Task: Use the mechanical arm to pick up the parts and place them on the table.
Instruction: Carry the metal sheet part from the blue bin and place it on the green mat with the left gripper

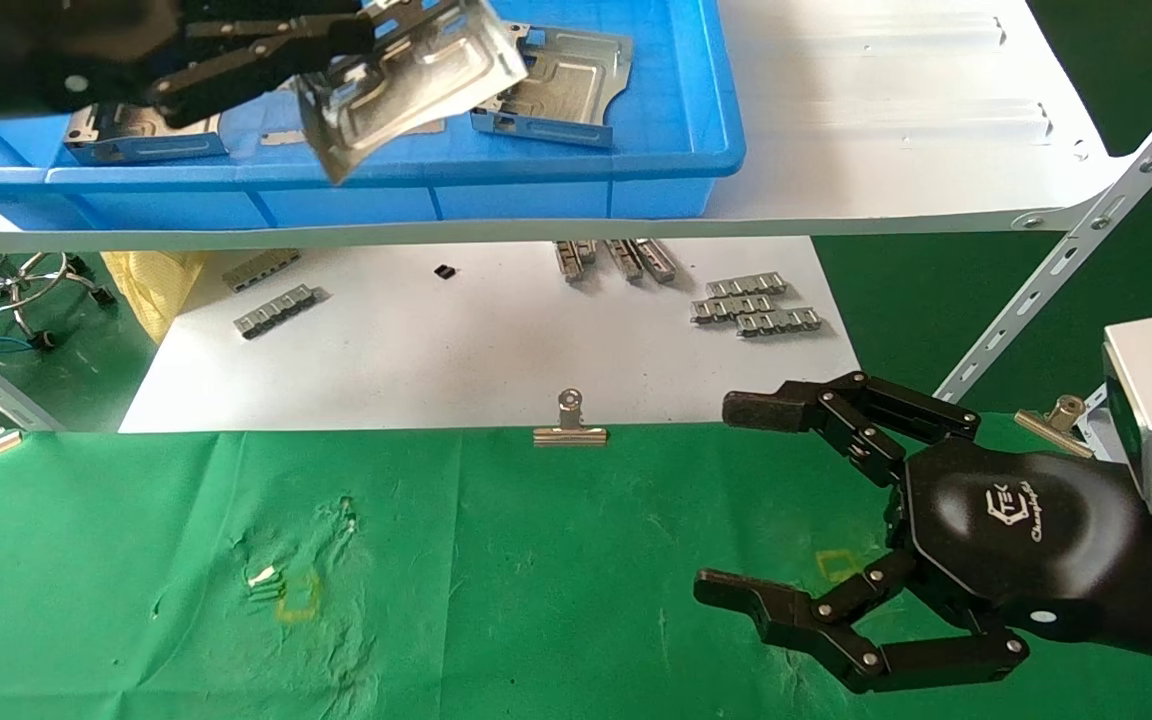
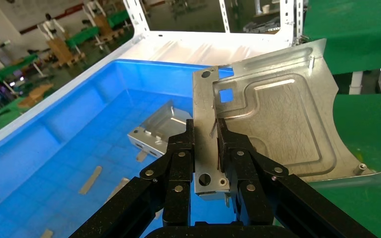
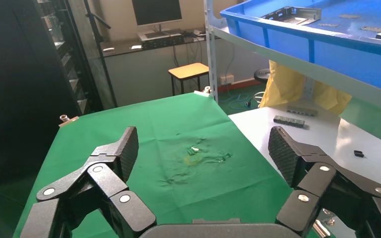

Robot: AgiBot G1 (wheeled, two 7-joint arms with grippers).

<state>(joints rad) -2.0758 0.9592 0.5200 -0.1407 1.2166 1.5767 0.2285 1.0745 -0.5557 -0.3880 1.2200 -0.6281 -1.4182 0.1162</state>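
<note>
Left hand (image 1: 336, 45) clamped on one part (image 1: 411, 80), lifted above blue tray (image 1: 636, 180) far left. Pinched at folded edge; thin stiff sheet metal, light, probably slick, could pivot. Right hand (image 1: 766, 500) spread wide, idle over green table (image 1: 536, 600) near right

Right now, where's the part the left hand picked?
Head view, upper left: the part is pinched in the left hand, lifted and tilted over the front wall of the blue tray, above the other parts inside.
</note>
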